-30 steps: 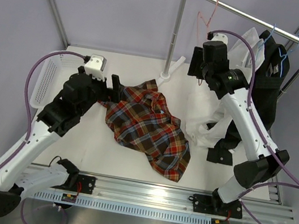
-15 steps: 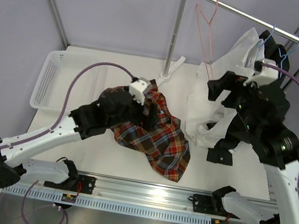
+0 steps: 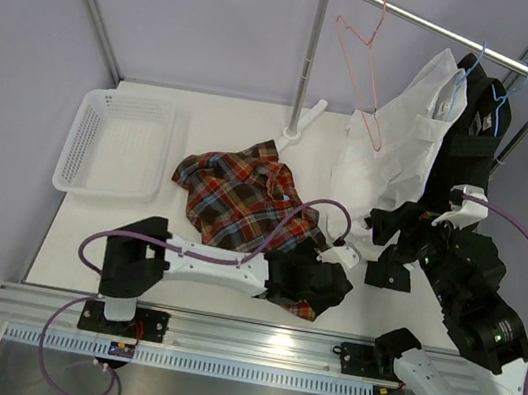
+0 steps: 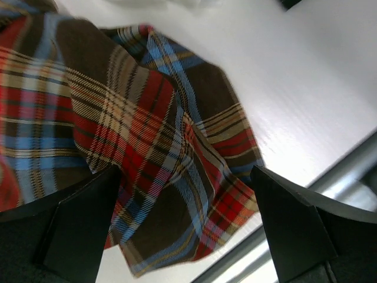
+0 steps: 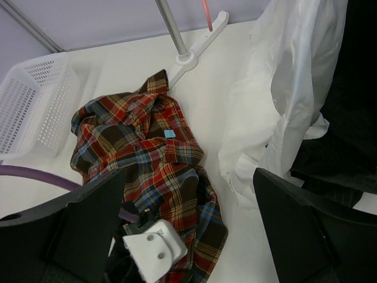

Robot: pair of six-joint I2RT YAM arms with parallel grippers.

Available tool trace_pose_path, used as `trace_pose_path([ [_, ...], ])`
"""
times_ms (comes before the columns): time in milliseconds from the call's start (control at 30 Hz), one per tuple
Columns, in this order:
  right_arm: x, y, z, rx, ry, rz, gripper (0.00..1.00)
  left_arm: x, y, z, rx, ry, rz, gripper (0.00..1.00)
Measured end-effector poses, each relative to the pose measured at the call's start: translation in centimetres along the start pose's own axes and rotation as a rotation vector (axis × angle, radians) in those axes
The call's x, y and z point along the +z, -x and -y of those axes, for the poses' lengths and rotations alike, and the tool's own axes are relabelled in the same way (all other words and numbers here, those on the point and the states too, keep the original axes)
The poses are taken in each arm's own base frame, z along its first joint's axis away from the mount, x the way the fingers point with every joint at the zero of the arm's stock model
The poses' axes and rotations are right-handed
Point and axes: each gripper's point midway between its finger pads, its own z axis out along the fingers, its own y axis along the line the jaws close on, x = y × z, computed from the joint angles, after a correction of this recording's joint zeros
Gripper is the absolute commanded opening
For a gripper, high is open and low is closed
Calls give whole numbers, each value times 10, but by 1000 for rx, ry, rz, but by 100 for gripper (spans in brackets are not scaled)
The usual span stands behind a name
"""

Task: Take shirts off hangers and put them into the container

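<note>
Plaid shirt (image 3: 243, 199): off its hanger, lying crumpled and flat on the table (image 3: 226, 120); this is my landmark for everything else.
Container (image 3: 77, 144): just left of the plaid shirt, close to the collar end but apart from it; I see nothing in it.
Left gripper (image 4: 185, 218): over the plaid shirt's near right corner, fingers spread wide with the hem between them (not gripped, as far as I can see).
Right gripper (image 5: 188, 230): raised, right of the plaid shirt, fingers spread wide and empty, looking down across the cloth.
White shirt (image 3: 399, 149): right of the plaid shirt, hanging from the rail (image 3: 444, 30), its lower part slumped on the table near the plaid hem.
Black shirt (image 3: 471, 141): beyond the white one, further right of the plaid shirt, also hanging.
Pink hanger (image 3: 364, 52): bare on the rail, behind and right of the plaid shirt.
Blue hangers (image 3: 503, 101): hooked on the rail above the two hung shirts.
Done: one shirt of three is off its hanger.
Left: I judge the plaid shirt needs gathering and carrying left into the container; then the white and black shirts come off (none is stowed yet).
</note>
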Motion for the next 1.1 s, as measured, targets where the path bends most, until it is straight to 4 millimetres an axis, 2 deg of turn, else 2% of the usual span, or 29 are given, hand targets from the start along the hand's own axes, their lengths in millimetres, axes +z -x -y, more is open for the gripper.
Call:
trace_pose_path([
  [133,-6,-5,3,3,4,8,99,27,-27,-11,30,116,-58,73],
  [167,-7,-6,4,4,4,10,99,31,-32,-17,41,150,-69,57],
  [233,-7,-9,5,3,4,9,100,34,-36,-28,47,205,-75,41],
  [267,-7,-10,6,2,3,7,100,34,-36,-33,51,227,-74,25],
  [333,-6,-13,7,1,1,2,99,34,-33,-42,50,267,-60,5],
  [367,-6,-14,7,0,0,-1,99,35,-31,-46,49,282,-56,0],
  [500,-4,-17,7,-1,-1,-6,99,30,-25,-67,51,346,-37,0],
  [633,-4,-16,7,-3,0,-5,100,4,-1,-100,43,410,15,0],
  [733,-4,-17,5,-6,15,-11,99,-31,36,-135,8,468,104,0],
  [933,-1,-20,-2,-10,47,-29,99,-123,113,-207,-59,627,299,0],
  [1000,0,-22,-5,-10,63,-39,99,-145,130,-230,-86,676,338,0],
  [1100,2,-25,-10,-10,93,-49,98,-161,134,-270,-131,765,342,0],
])
